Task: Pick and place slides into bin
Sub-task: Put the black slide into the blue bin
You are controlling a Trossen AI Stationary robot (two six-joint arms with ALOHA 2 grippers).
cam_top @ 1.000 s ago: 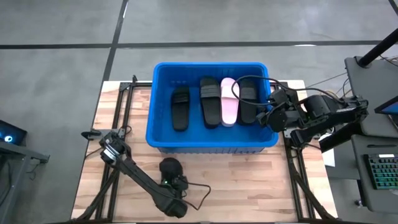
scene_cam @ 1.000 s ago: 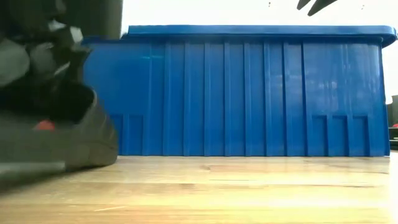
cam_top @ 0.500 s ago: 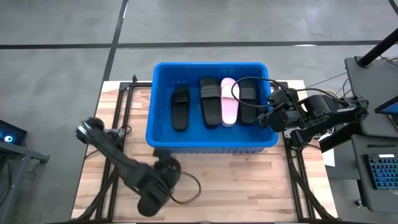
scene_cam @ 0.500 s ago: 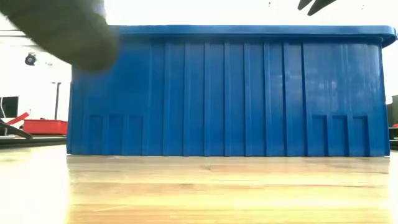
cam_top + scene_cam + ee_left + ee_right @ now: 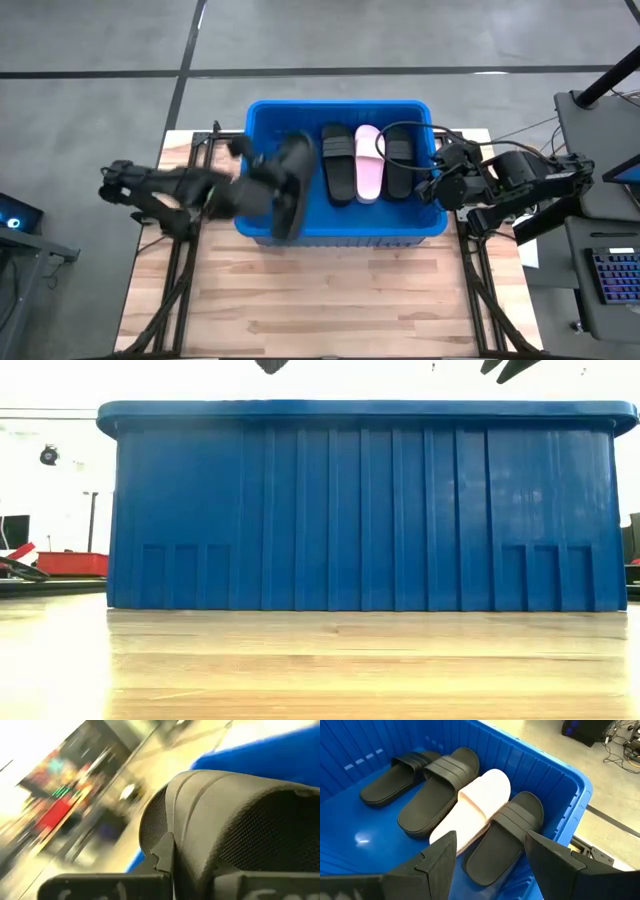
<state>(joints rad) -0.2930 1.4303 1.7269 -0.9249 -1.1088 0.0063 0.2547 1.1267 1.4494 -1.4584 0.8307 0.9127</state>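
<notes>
The blue bin stands on the wooden table. Two black slides and a pale pink slide lie flat on its floor; the right wrist view shows another black one at the left. My left gripper reaches in from the table's left, shut on a black slide held over the bin's left part, blurred. That slide fills the right part of the left wrist view. My right gripper is open and empty above the bin's right rim. My left gripper holds the black slide from the table's left side, about level. The slide itself and the blur hide which part the fingers are on. The slide is lifted clear above the bin's left part, its length running from the near wall toward the far wall.
The bin's front wall fills the low view, with bare wooden table in front of it. Black frame rails run along the table's left and right sides. A desk with a keyboard stands off to the right.
My left gripper has risen from the table in front of the bin with the black slide. It has swung fast up and toward the far edge, over the bin's near wall. The slide is now lifted clear above the bin's left part.
</notes>
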